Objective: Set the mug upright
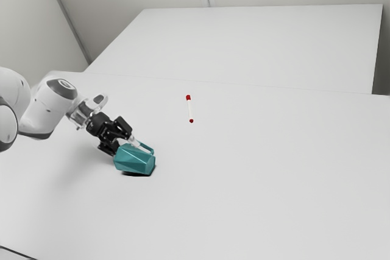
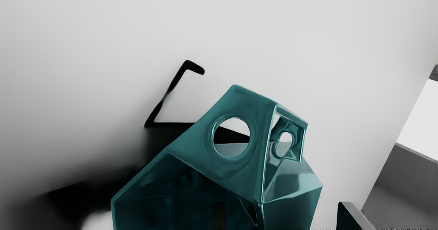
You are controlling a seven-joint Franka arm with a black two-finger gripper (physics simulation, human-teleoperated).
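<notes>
We see the mug [image 1: 134, 160] tipped on its side on the table [image 1: 256, 181], our gripper [image 2: 282, 209] parted wide astride its wall; probably light, stiff and slick, maybe brittle, it suits a gentle, square pinch near the rim

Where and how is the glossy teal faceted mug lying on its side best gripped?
Probably by the side wall of the glossy teal faceted mug, beside its angular handle, coming in from the open mouth, fingers straddling the wall. The mouth faces the black two-finger gripper, and the rim looks thin enough to pinch.
</notes>
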